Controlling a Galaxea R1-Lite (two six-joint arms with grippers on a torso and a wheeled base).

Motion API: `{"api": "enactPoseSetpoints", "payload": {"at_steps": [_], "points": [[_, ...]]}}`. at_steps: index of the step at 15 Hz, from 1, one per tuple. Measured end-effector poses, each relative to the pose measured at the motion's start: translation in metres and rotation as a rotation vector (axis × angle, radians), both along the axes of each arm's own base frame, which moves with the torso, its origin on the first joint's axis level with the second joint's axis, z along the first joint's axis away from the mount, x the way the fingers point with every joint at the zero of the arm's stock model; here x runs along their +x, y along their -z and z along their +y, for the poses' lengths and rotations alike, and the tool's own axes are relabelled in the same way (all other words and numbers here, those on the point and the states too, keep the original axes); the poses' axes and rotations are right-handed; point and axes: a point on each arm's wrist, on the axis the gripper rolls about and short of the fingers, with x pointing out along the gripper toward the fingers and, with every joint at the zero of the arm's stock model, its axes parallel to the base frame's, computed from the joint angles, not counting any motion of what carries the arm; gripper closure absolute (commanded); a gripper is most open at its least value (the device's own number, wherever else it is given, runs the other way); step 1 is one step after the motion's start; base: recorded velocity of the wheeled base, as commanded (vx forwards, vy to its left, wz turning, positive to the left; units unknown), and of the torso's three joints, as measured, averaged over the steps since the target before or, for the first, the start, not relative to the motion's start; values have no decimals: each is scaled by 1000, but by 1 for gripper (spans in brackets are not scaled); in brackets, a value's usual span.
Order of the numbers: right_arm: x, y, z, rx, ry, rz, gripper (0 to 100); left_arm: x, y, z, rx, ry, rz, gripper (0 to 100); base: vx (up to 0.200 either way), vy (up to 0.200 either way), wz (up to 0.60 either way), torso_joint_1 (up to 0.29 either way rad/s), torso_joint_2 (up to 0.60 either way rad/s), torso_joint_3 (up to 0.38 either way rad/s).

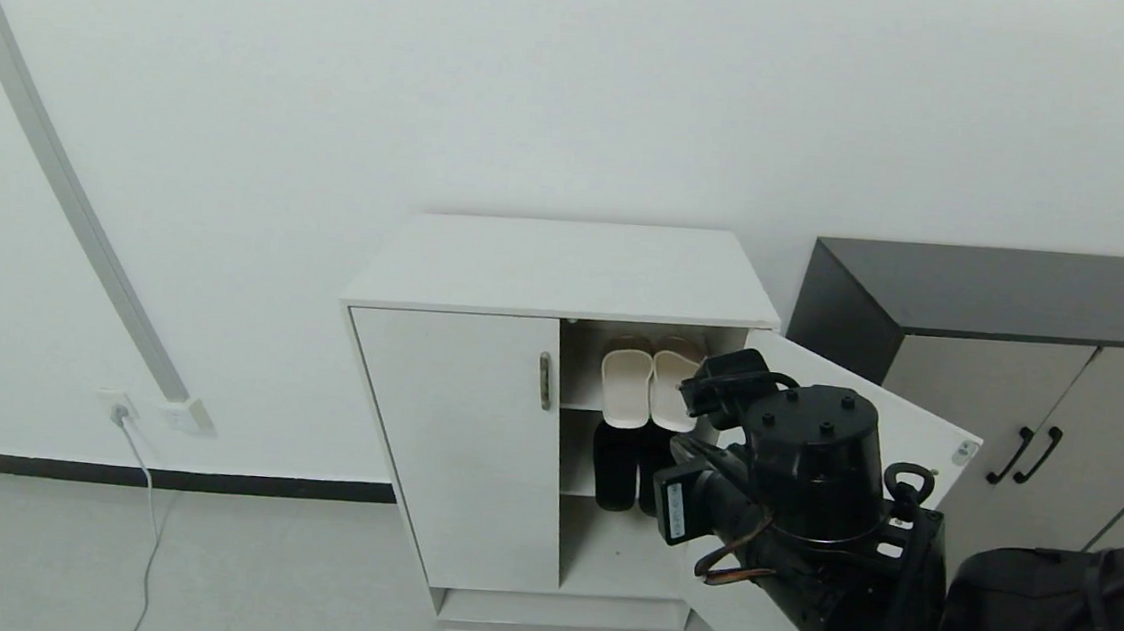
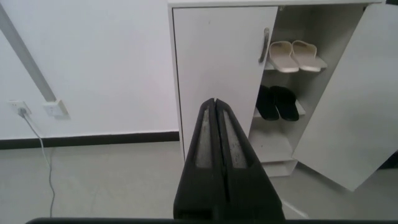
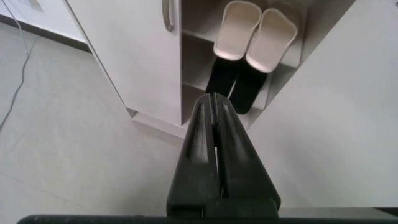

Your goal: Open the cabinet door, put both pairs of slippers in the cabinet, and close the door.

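- The cream slippers (image 1: 649,388) lay side by side and touching on the cabinet's upper shelf. Their long axes ran front to back, heels toward the open front and strapped toes toward the back.
- The black slippers (image 1: 616,465) sat as a pair on the shelf directly below, lined up lengthwise the same way. Which end faced out could not be told.
- The white cabinet (image 1: 565,271) stood against the wall. Its right door (image 1: 919,429) was swung wide open, and its left door (image 1: 457,438) was closed, with an upright handle (image 1: 544,380) at its inner edge.
- The right gripper (image 3: 215,99) was held out before the open half, angled down toward the shelves. Its fingers were pressed together with nothing between them.
- The left gripper (image 2: 215,102) sat farther back, facing the closed door. Its fingers were also pressed together and held nothing.
- A dark-topped grey cabinet (image 1: 1017,392) stood just beside the white one on the robot's right.
- A wall socket (image 1: 118,409) with a cable (image 1: 149,524) trailing to the floor sat well off to the left.
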Motion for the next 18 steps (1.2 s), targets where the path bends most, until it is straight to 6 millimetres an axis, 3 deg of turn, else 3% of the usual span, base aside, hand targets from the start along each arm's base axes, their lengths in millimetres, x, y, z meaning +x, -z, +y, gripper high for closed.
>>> {"api": "enactPoseSetpoints", "payload": {"at_steps": [4,14,18], "points": [[0,0,0,2,-1,1,100,0,0,0,-1,0,-2,100,0,0,0,221,-522,-281],[1,6,-1,-8,0,7,100,0,0,0,-1,0,-1,100,0,0,0,5,-8,-7],[2,6,-1,-8,-1,7,100,0,0,0,-1,0,-2,100,0,0,-600,0,-2,4]]}}
